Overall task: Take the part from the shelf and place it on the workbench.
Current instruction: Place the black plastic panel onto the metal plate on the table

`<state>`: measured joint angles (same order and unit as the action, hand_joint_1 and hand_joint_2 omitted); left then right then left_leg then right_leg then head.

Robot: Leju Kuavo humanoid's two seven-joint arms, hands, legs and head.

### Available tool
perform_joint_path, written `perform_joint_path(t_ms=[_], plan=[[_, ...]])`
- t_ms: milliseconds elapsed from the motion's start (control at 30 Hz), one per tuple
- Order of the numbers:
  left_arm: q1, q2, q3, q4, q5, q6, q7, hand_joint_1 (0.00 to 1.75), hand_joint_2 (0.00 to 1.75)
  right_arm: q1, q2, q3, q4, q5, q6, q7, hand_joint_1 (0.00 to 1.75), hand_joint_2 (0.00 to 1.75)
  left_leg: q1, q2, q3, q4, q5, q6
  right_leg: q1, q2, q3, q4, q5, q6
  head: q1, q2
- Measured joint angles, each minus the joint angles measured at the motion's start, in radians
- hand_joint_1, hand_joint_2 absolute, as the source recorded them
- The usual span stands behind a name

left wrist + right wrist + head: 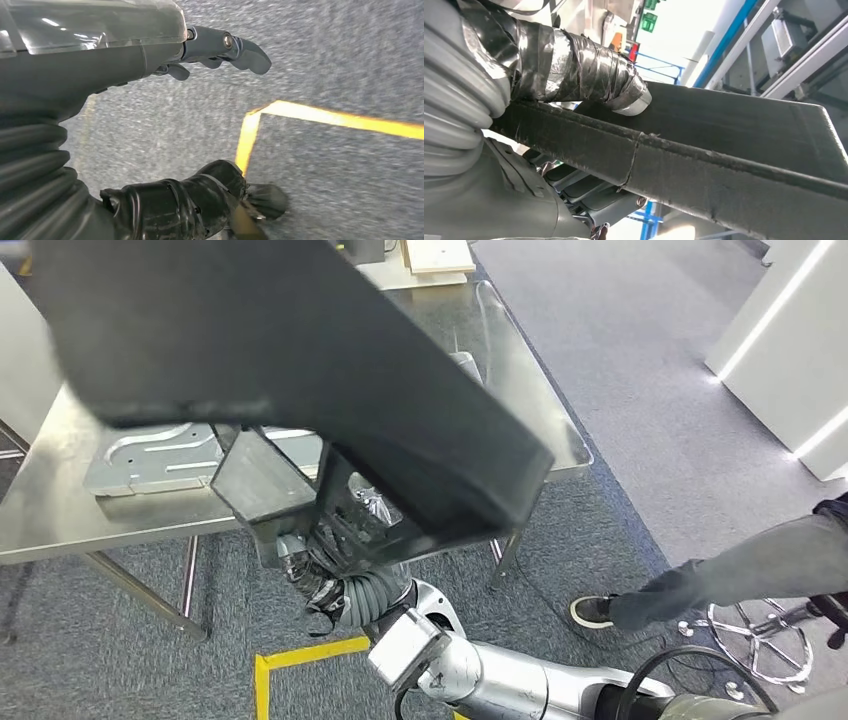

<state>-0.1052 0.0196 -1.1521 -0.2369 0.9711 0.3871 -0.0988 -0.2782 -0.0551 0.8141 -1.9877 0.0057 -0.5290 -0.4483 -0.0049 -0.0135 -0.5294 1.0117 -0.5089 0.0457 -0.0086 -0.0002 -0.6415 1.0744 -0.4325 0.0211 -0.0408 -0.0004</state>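
Left hand over grey carpet with yellow tape line; fingers apart, nothing held. Right hand grips black part, thumb pressed on its upper face, part raised above steel workbench. Grey metal panel lies on workbench. Person's leg at right, beside stool base.

I see grey short-pile carpet covering the floor, with a yellow tape corner marking on it just beside the right hand. Ahead of that hand stands a shiny stainless-steel table on angled metal legs. White glossy wall panels with bright lit strips stand well off to the hand's right. A person's grey trouser leg and dark shoe are nearer on that side.
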Motion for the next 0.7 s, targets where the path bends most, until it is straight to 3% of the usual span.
perform_joint_path(t_ms=[33,133,200,233,300,333,367,400,467,500,567,700], plan=[[-0.002,0.0,0.0,0.0,0.0,0.0,0.0,0.0,1.75,0.0,0.0,0.0,0.0,0.007,0.0,0.004,1.75,1.75,0.0,-0.001,0.001,0.002,-0.006,-0.005,0.002,0.001,0.01,-0.028,0.007,-0.005,-0.002,0.0],[-0.005,0.0,0.0,0.0,0.0,0.001,0.0,0.0,1.75,0.001,-0.001,0.0,-0.001,0.032,-0.004,0.017,1.75,1.75,0.002,-0.002,0.0,-0.002,-0.015,-0.022,0.006,0.004,0.017,-0.044,-0.002,-0.022,-0.002,0.0],[-0.003,0.0,0.0,0.0,-0.001,0.001,0.0,0.0,1.75,0.0,-0.001,0.0,-0.001,0.048,-0.009,0.024,1.75,1.75,0.003,0.0,-0.012,0.031,-0.035,-0.032,0.001,0.004,0.032,-0.056,-0.006,-0.034,-0.002,0.0],[-0.003,0.0,0.0,0.0,-0.001,0.001,0.0,0.0,1.75,-0.001,-0.001,0.0,-0.001,0.053,-0.012,0.026,1.75,1.75,0.004,0.002,-0.037,0.078,-0.053,-0.037,0.0,0.003,0.042,-0.06,-0.009,-0.039,-0.003,0.0],[-0.003,-0.001,0.0,0.0,-0.002,0.001,0.0,0.0,1.75,-0.001,-0.001,0.0,-0.001,0.057,-0.018,0.031,1.75,1.75,0.008,0.005,-0.124,0.217,-0.087,-0.045,0.001,0.0,0.056,-0.062,-0.021,-0.045,-0.005,0.0],[-0.002,-0.001,0.0,0.0,-0.002,0.001,0.0,0.0,1.75,0.0,-0.001,0.0,-0.001,0.058,-0.02,0.033,1.75,1.75,0.009,0.006,-0.165,0.268,-0.087,-0.047,0.001,0.0,0.064,-0.062,-0.028,-0.045,-0.004,0.0],[-0.001,-0.002,0.0,0.0,-0.002,0.001,0.0,0.0,1.75,0.001,-0.001,0.0,-0.001,0.058,-0.021,0.035,1.75,1.75,0.009,0.006,-0.191,0.283,-0.068,-0.047,0.001,0.001,0.074,-0.062,-0.036,-0.046,-0.004,0.0],[0.0,-0.002,0.0,0.0,-0.001,0.001,0.0,0.0,1.75,0.002,-0.001,0.0,-0.001,0.06,-0.022,0.036,1.75,1.75,0.009,0.006,-0.195,0.257,-0.029,-0.045,0.002,0.003,0.086,-0.062,-0.044,-0.045,-0.004,0.0],[0.001,-0.001,0.0,0.0,-0.001,0.002,0.0,0.0,1.75,0.002,-0.001,0.0,-0.001,0.066,-0.026,0.038,1.75,1.75,0.007,0.006,-0.161,0.131,0.069,-0.036,0.002,0.006,0.108,-0.062,-0.061,-0.044,-0.005,0.0],[0.0,-0.001,0.0,0.0,-0.001,0.003,0.001,0.0,1.75,0.002,-0.002,0.0,-0.002,0.07,-0.029,0.038,1.75,1.75,0.004,0.006,-0.139,0.071,0.097,-0.031,0.003,0.008,0.114,-0.062,-0.069,-0.04,-0.005,0.0],[-0.003,0.0,0.0,0.0,-0.001,0.003,0.001,0.0,1.75,0.002,-0.003,0.0,-0.006,0.075,-0.035,0.041,1.75,1.75,-0.003,0.007,-0.115,0.016,0.105,-0.023,0.003,0.01,0.116,-0.064,-0.081,-0.029,-0.005,0.0],[0.0,0.0,0.0,0.0,0.0,0.003,0.002,0.0,1.75,0.002,-0.008,0.0,-0.02,0.082,-0.041,0.049,1.75,1.75,0.0,0.006,-0.089,-0.006,0.088,-0.01,0.001,0.009,0.13,-0.06,-0.104,-0.006,-0.003,0.0]])
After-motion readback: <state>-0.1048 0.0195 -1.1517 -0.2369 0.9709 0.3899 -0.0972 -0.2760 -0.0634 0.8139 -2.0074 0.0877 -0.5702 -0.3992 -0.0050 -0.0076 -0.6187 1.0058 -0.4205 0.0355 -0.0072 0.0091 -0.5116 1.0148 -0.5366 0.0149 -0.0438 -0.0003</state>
